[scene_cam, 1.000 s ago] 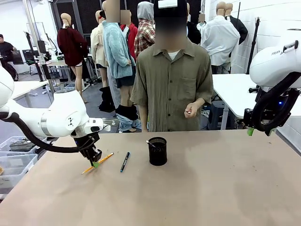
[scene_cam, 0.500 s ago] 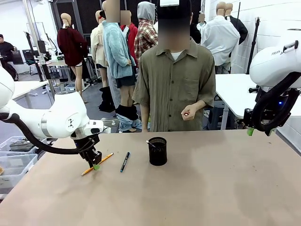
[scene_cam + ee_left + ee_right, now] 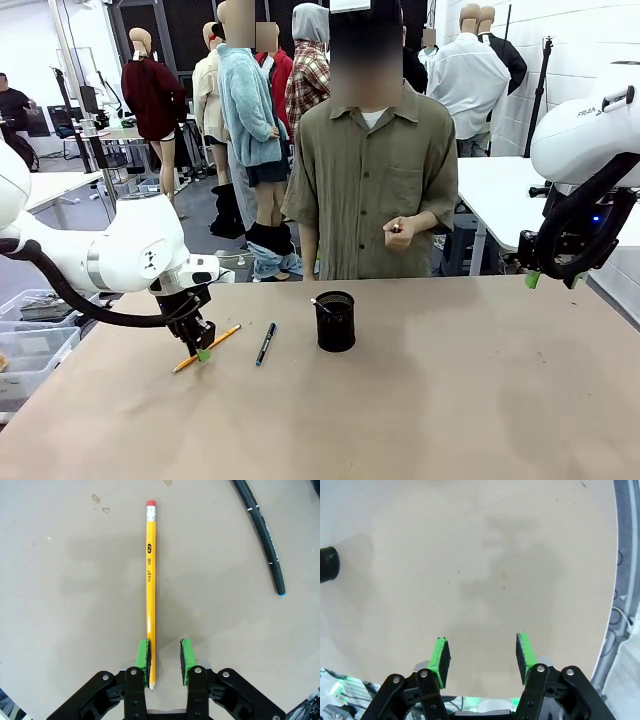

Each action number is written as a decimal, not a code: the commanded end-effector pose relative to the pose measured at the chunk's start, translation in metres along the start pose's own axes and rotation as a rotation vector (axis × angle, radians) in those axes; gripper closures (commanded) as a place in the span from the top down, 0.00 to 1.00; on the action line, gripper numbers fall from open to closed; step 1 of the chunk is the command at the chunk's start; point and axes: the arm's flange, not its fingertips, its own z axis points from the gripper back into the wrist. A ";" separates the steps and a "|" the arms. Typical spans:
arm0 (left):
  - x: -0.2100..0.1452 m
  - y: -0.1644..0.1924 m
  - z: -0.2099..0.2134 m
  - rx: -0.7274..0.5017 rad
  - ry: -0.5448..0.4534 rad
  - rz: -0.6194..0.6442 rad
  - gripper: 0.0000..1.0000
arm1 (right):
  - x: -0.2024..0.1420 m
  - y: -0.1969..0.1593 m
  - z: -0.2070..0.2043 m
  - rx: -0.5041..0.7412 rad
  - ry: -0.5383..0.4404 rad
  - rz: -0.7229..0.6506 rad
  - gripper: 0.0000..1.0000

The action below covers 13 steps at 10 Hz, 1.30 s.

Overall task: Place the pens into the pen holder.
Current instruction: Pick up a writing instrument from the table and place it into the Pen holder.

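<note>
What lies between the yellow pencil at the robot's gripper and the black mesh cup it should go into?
Only the dark pen, lying flat on the table between the pencil and the pen holder. A lifted pencil would likely pass over it.

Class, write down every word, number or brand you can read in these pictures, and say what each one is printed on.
"2": on the yellow pencil, in a black oval.
"HB": on the same pencil.
"H&B": on the same pencil.
"FRA", the rest hidden by the arm's curve: on the right arm.
White marks on the dark pen: too small to read.
</note>
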 end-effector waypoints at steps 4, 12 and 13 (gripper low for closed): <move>-0.002 0.011 -0.012 -0.007 0.077 -0.029 0.34 | -0.005 0.002 -0.002 -0.029 0.000 -0.019 0.67; -0.007 0.001 -0.005 0.006 0.078 -0.056 0.00 | -0.005 0.002 -0.002 -0.029 0.000 -0.019 0.67; -0.011 -0.007 0.005 -0.007 0.045 -0.089 0.00 | -0.005 0.002 -0.002 -0.029 0.000 -0.019 0.67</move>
